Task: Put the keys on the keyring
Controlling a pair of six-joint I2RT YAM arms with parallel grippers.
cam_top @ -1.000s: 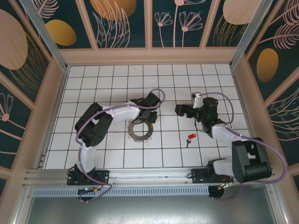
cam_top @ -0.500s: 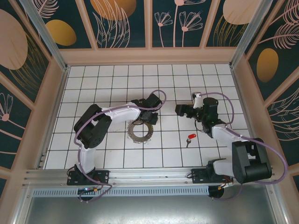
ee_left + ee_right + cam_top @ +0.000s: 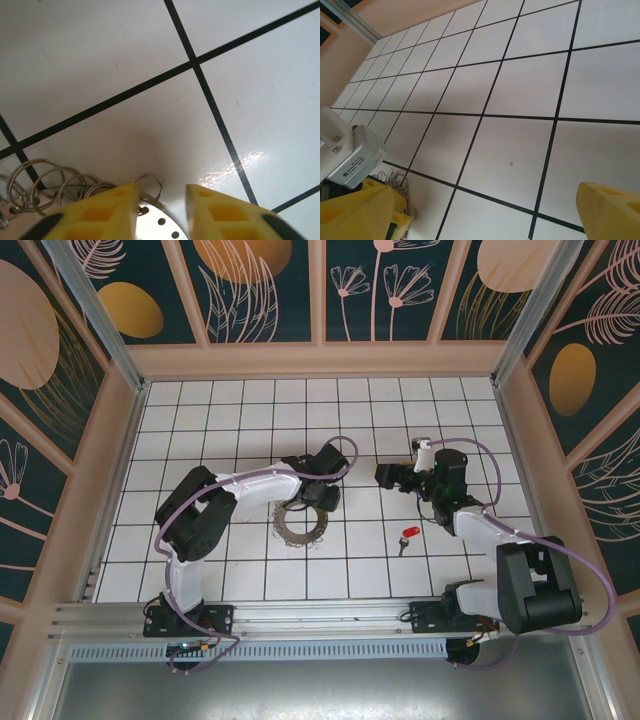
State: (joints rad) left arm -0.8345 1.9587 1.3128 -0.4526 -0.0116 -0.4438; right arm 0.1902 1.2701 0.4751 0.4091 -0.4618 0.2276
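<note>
Left to right on the white tiled surface (image 3: 200,410): the keyring (image 3: 297,525) lies flat just left of centre, its coiled wire loops fanned round a hollow middle, and my left hand (image 3: 320,496) is down at its far right rim. Seen from the left wrist, my yellow fingers (image 3: 95,217) stand partly apart, astride that rim. One wire loop and a slice of perforated metal show between them, with a clear gap on the loop's right side, so nothing is visibly clamped. I cannot tell whether the left pad touches the wire. Near it, a little to the right, my right hand (image 3: 384,477) hovers over bare tiles, pointing toward the left one, fingers spread wide and holding nothing. Farther right and nearer the arm bases, the key (image 3: 406,535), red-headed with a short silver blade, lies alone, well apart from the keyring and untouched, so no threading has begun.

The dangers from here, as I judge them: the wire is thin and springy and the tiles are glossy, so a close that catches only one loop could let the keyring skate away or tip instead of lifting. The key is small and lies flat, so wide fingers coming down off-centre may shove it along rather than pinch it. My two hands also work close together mid-surface, and a careless reach by either could knock the other or the ring
</note>
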